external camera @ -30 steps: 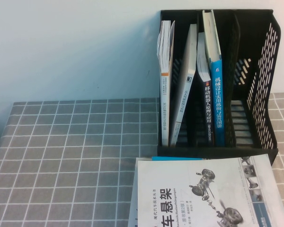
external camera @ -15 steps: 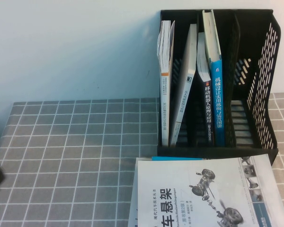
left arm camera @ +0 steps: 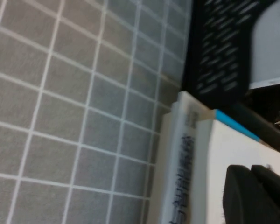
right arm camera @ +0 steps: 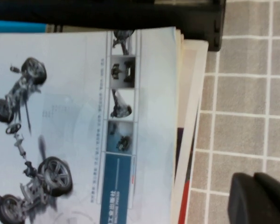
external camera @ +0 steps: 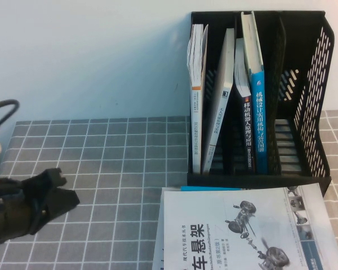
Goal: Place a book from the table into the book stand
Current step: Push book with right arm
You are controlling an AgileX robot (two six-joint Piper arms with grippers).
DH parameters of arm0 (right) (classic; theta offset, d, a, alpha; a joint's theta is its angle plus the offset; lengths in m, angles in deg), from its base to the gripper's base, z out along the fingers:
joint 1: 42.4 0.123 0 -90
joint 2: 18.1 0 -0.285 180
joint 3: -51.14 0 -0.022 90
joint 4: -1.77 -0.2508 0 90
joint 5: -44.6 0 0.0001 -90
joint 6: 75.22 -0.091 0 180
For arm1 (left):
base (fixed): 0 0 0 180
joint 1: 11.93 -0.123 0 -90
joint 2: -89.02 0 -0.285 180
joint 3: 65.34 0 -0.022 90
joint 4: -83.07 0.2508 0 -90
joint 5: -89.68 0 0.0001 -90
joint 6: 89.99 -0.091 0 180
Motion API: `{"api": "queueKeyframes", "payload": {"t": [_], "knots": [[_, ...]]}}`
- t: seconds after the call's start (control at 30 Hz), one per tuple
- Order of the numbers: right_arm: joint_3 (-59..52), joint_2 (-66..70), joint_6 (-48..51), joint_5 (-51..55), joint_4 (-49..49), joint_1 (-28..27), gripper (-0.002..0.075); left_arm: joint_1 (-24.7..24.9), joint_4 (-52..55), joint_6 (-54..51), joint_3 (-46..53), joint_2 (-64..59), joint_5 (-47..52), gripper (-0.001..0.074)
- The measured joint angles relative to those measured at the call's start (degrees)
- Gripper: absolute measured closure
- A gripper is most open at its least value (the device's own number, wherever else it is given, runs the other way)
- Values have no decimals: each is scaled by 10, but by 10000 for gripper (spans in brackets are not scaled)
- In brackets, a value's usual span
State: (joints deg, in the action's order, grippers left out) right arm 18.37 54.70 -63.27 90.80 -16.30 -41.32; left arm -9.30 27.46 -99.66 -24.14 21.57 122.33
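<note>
Approach stage, as I judge it: nothing lifted yet. Left gripper (external camera: pixel 59 188) hovers low over the table (external camera: pixel 101 163), near its left edge, well apart from the book (external camera: pixel 242 230); it is clenched. Right gripper (right arm camera: pixel 259 198) shows only in its wrist view, over cloth just beside the stack's edge; clenched too.

Book lies flat atop a stack, just before the book stand (external camera: pixel 312 101). Thin white-grey cover, axle drawing, black characters.

Next move likely calls for reaching the cover's edge; rightmost compartment looks free.
</note>
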Motion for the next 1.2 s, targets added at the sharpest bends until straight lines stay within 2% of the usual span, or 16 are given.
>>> {"api": "queueKeyframes", "payload": {"t": [0.2, 0.47, 0.9, 1.2], "knots": [[0, 77, 9, -5, -1, 49, 729, 0, -5, -32, 0, -68, -2, 738], [0, 147, -16, -32, -37, 63, 729, 0, -3, -103, 0, -85, 30, 738], [6, 201, -15, -47, -70, 72, 729, 0, -8, -115, 0, -85, 45, 738], [12, 239, 71, -55, -194, 72, 729, 0, -8, -115, 0, -85, 52, 738]]}}
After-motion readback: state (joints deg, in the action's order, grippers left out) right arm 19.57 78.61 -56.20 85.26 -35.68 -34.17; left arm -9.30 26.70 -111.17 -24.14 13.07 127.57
